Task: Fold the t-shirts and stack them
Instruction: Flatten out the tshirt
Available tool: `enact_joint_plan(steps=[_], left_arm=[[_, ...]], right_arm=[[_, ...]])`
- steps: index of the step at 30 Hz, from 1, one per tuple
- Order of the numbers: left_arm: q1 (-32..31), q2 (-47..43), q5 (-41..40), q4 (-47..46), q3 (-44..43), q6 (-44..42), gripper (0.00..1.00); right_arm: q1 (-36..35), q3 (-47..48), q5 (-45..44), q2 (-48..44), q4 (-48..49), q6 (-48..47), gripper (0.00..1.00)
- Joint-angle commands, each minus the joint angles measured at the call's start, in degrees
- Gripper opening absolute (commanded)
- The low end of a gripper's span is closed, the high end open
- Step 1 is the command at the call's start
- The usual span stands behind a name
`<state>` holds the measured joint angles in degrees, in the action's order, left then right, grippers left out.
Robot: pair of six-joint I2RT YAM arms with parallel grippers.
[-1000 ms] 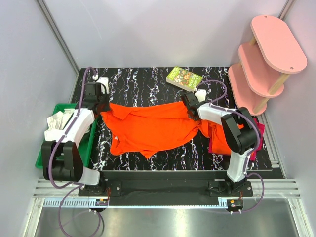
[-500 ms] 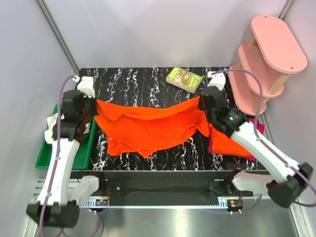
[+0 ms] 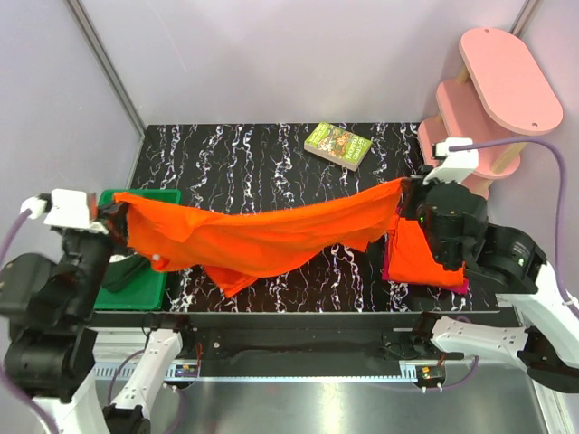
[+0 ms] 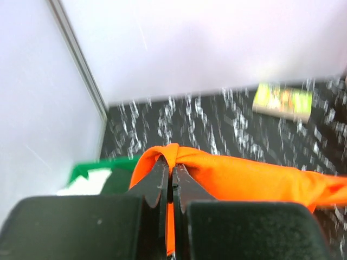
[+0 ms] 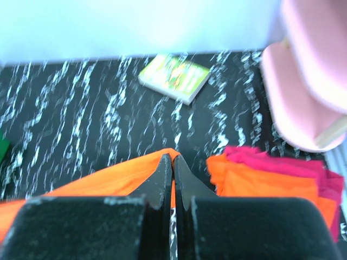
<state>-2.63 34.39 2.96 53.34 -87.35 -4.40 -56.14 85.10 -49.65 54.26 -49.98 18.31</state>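
Note:
An orange t-shirt [image 3: 262,237] hangs stretched in the air across the table between my two grippers. My left gripper [image 3: 120,217] is shut on its left end, raised over the green bin; the pinched fold shows in the left wrist view [image 4: 172,154]. My right gripper [image 3: 403,194] is shut on its right end; the cloth edge [image 5: 122,179] shows at the fingertips. A folded stack of orange [image 3: 418,258] and magenta-red shirts [image 5: 282,160] lies at the table's right, under my right arm.
A green bin [image 3: 145,271] holding white cloth [image 4: 87,181] sits at the table's left edge. A green book [image 3: 338,145] lies at the back middle. A pink tiered shelf [image 3: 493,90] stands at the back right. Grey walls enclose the black marbled table [image 3: 244,154].
Both arms have lifted and pulled apart and toward the near edge, raising the orange shirt off the table and stretching it taut. The left gripper now hangs over the bin.

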Motion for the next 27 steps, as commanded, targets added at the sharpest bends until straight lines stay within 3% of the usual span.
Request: enact_joint_plan(steps=[1, 3, 5, 7, 8, 10, 13, 17, 21, 27], left_arm=[[-0.1, 7.2, -2.8, 0.9, -7.4, 1.0, 0.00], [-0.1, 10.7, -5.8, -0.1, -10.5, -0.5, 0.00], [-0.1, 17.5, -9.3, -2.4, -13.4, -2.3, 0.00], [-0.1, 23.0, -10.2, -3.9, -16.4, -3.8, 0.00], [-0.1, 34.0, -12.4, -4.3, -24.4, -4.9, 0.00], [0.0, 39.6, -14.6, -5.0, -28.7, -5.3, 0.00], [0.0, 49.5, -16.2, -4.5, -42.9, -5.4, 0.00], [-0.1, 60.1, -16.7, -1.5, -59.3, -5.1, 0.00], [-0.1, 58.8, -15.2, -2.6, -57.9, -3.8, 0.00], [-0.1, 51.0, -13.3, -4.6, -46.4, -2.2, 0.00]], right_arm=[[-0.4, 5.1, -9.2, 2.5, 2.8, -7.5, 0.00], [0.2, 5.3, -10.2, 4.6, 7.8, -13.3, 0.00], [7.5, 6.3, -6.4, 7.8, 13.3, -17.9, 0.00], [16.5, 8.2, 5.1, 10.6, 13.5, -14.6, 0.00], [26.2, 9.2, 10.5, 16.8, 14.3, -12.1, 0.00], [28.3, 11.0, 10.1, 21.8, 16.0, -11.0, 0.00], [33.4, 16.9, 11.1, 28.1, 16.4, -8.1, 0.00], [34.6, 31.4, 10.8, 33.7, 16.5, -9.3, 0.00], [34.5, 37.2, 13.5, 34.5, 16.3, -9.6, 0.00], [34.3, 26.8, 14.1, 27.9, 16.8, -9.7, 0.00]])
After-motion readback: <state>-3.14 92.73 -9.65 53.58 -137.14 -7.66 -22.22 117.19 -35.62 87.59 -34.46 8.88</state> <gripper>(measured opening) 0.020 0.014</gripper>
